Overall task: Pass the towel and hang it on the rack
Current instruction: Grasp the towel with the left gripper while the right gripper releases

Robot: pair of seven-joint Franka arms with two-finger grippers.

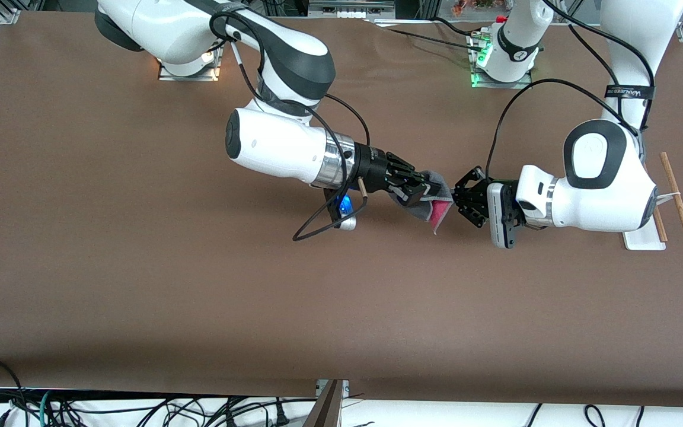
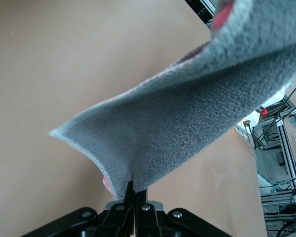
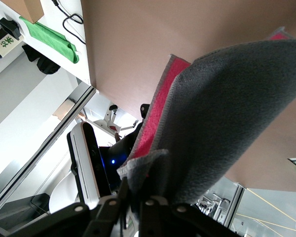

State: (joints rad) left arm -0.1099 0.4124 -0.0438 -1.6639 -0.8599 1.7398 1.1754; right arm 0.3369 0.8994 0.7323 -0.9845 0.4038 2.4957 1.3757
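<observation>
The towel (image 1: 438, 209), grey on one side and red-pink on the other, hangs in the air over the middle of the table, stretched between both grippers. My left gripper (image 1: 459, 198) is shut on one edge of it; in the left wrist view the fingers (image 2: 134, 190) pinch the grey cloth (image 2: 197, 113). My right gripper (image 1: 421, 188) is at the towel's other end. In the right wrist view its jaws (image 3: 138, 192) stand slightly apart with a bunched corner of the towel (image 3: 227, 113) between them. The rack (image 1: 644, 239) stands at the left arm's end of the table, its wooden rod (image 1: 676, 201) partly hidden by the left wrist.
A black cable loop (image 1: 318, 225) hangs below the right wrist, just above the brown table (image 1: 199, 284). Cables (image 1: 80, 409) lie past the table edge nearest the front camera. The left arm's white wrist camera (image 3: 86, 163) shows close to the towel in the right wrist view.
</observation>
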